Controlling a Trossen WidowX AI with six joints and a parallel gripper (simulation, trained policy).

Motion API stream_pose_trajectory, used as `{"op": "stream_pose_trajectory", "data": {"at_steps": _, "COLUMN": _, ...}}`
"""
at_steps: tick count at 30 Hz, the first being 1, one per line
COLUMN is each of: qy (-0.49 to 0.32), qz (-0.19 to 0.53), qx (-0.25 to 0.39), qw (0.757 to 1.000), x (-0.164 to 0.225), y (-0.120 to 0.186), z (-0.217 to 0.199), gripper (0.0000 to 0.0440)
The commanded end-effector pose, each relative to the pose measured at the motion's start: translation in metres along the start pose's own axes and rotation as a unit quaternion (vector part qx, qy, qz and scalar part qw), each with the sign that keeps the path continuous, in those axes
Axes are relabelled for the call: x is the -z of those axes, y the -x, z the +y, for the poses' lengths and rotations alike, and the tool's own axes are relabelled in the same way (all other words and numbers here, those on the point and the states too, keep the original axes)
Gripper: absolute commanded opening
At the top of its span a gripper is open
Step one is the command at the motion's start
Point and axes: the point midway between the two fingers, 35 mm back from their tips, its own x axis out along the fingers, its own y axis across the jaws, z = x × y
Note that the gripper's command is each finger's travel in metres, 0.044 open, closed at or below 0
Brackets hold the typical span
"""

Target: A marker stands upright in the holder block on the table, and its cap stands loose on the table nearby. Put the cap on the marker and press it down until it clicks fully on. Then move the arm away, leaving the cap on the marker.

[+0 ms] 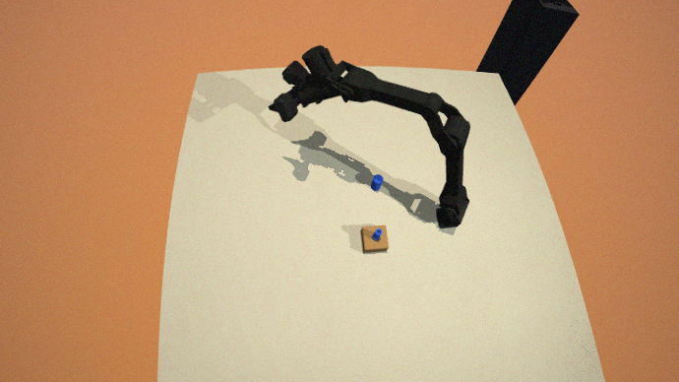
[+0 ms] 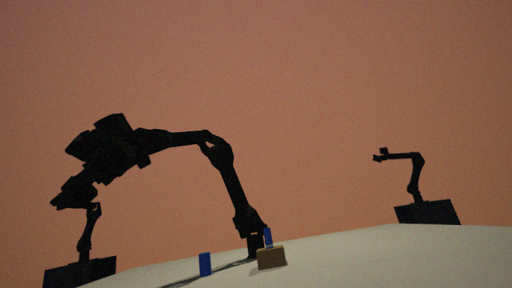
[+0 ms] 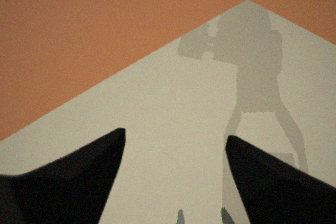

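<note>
The marker (image 1: 377,234) (image 2: 268,236) stands upright, blue above a pale band; the hand (image 1: 283,106) (image 2: 56,205) (image 3: 176,138) gapes open.

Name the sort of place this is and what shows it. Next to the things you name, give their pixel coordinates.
Probably a robot test or training setup: a black arm (image 1: 408,95) (image 2: 185,137) on a pale table (image 1: 300,307) (image 2: 358,254), a small holder block (image 1: 368,244) (image 2: 271,260) with an upright marker (image 1: 377,233) (image 2: 268,236), and another arm on a dark pedestal (image 1: 525,36) (image 2: 427,212) beyond.
</note>
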Motion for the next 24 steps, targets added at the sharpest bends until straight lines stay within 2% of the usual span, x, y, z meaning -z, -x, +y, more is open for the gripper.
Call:
{"op": "stream_pose_trajectory", "data": {"at_steps": 1, "qy": -0.006, "qz": 0.015, "qx": 0.011, "qw": 1.000, "x": 0.008, "y": 0.004, "z": 0.001, "gripper": 0.0305}}
{"op": "stream_pose_trajectory", "data": {"at_steps": 24, "qy": -0.038, "qz": 0.139, "qx": 0.096, "qw": 0.985, "x": 0.070, "y": 0.041, "z": -0.001, "gripper": 0.0309}}
